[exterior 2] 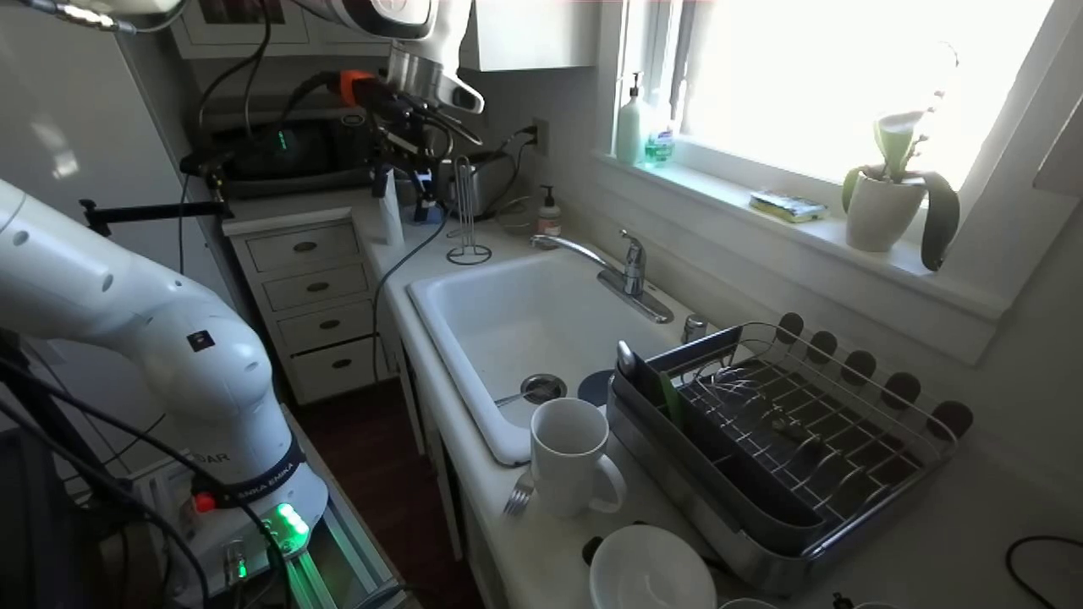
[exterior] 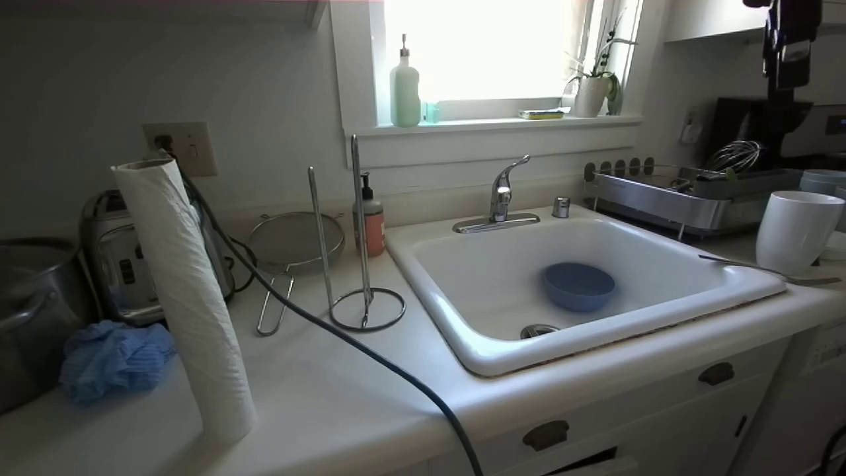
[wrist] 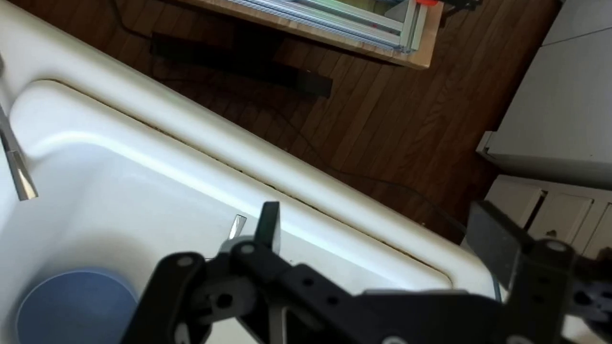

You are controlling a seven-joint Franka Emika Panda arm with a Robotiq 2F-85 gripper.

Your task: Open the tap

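Note:
The tap (exterior 2: 633, 269) is chrome, with a flat base plate on the sink's back rim. In this exterior view its spout extends left over the sink and its lever sits on top. The tap (exterior: 500, 198) also shows in an exterior view, where the lever points up and right and the spout is hard to make out. The tap is out of the wrist view. My gripper (exterior 2: 404, 190) hangs high, apart from the tap. In the wrist view my gripper (wrist: 377, 224) is open and empty, its fingers wide apart above the sink's front edge.
A blue bowl (exterior: 579, 287) lies in the sink (exterior: 429, 291). A dish rack (exterior 2: 719, 507), a white mug (exterior 2: 568, 457) and a fork (exterior 2: 519, 495) stand beside it. A wire stand (exterior: 367, 317), paper-towel roll (exterior: 192, 297) and hanging cable (exterior: 396, 367) are on the opposite side.

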